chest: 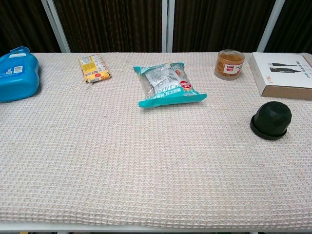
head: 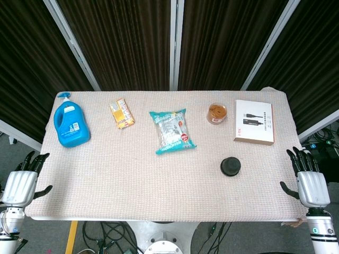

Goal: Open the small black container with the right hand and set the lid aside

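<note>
The small black container (head: 230, 166) (chest: 271, 120) is round with a domed lid on top and stands on the right half of the cloth-covered table (head: 132, 180). My right hand (head: 309, 180) hovers beyond the table's right edge, well to the right of the container, fingers spread and holding nothing. At the left edge, my left hand (head: 24, 179) also has its fingers apart and empty. Neither hand shows in the chest view.
At the back of the table, from left to right, lie a blue detergent bottle (head: 70, 125), a yellow snack packet (head: 122, 114), a teal snack bag (head: 171, 130), a clear jar with brown contents (head: 216, 113) and a white box (head: 255, 121). Cables run under the table.
</note>
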Controlling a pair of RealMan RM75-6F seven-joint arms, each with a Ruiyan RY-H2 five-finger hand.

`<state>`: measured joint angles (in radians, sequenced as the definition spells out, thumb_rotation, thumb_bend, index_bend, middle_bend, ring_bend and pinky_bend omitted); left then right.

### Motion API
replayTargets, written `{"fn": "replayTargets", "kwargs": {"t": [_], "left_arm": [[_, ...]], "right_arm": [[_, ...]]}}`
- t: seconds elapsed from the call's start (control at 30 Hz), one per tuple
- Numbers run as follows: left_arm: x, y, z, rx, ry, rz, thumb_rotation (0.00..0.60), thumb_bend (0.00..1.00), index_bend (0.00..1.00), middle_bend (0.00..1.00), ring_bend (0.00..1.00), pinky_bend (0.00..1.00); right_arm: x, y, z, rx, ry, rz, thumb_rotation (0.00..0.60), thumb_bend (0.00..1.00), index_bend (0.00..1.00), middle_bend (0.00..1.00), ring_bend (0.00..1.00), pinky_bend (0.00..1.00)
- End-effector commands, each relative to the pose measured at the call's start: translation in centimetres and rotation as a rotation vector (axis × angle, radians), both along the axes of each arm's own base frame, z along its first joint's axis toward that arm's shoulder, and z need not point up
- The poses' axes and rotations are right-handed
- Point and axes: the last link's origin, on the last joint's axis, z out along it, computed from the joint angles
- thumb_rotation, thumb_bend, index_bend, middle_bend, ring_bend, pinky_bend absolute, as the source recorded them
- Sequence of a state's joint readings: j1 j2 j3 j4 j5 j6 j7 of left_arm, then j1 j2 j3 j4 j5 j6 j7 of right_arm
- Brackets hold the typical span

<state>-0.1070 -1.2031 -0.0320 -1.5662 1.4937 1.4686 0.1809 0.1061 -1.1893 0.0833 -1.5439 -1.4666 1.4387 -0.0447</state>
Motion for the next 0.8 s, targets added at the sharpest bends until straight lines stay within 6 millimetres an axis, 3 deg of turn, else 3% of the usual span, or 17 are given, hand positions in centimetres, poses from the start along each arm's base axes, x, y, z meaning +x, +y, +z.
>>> {"fn": "replayTargets", "kwargs": {"t": [0.03, 0.33, 0.6, 0.8], "left_arm": [[0.1, 0.0, -0.1, -0.001, -0.005, -0.006, 0.6, 0.13, 0.12, 0.18, 0.08, 0.32], [0.2, 0.1, -0.5, -0.019, -0.004, -0.018, 0.6, 0.13, 0.12, 0.18, 0.08, 0.32], [-0.5, -0.4, -0.2, -0.015, 0.0, 0.009, 0.6, 0.13, 0.12, 0.18, 0.08, 0.32], [-0.6, -0.3, -0.6, -0.021, -0.002, 0.009, 0.6, 0.13, 0.14, 0.18, 0.08, 0.32]], "right_arm": [[0.1, -0.2, -0.3, 0.009, 0.001, -0.002, 0.6, 0.12, 0.0, 0.0, 0.0, 0.0], [0.3, -0.9, -1.5, 0.036, -0.021, -0.024, 0.6, 0.12, 0.0, 0.0, 0.0, 0.0], [1.1, -4.1, -4.1, 0.129, -0.07, -0.031, 0.6, 0.1, 0.0, 0.12, 0.0, 0.0], [3.0, -6.0, -6.6, 0.23, -0.134, -0.011, 0.6, 0.1, 0.0, 0.15, 0.0, 0.0]]}}
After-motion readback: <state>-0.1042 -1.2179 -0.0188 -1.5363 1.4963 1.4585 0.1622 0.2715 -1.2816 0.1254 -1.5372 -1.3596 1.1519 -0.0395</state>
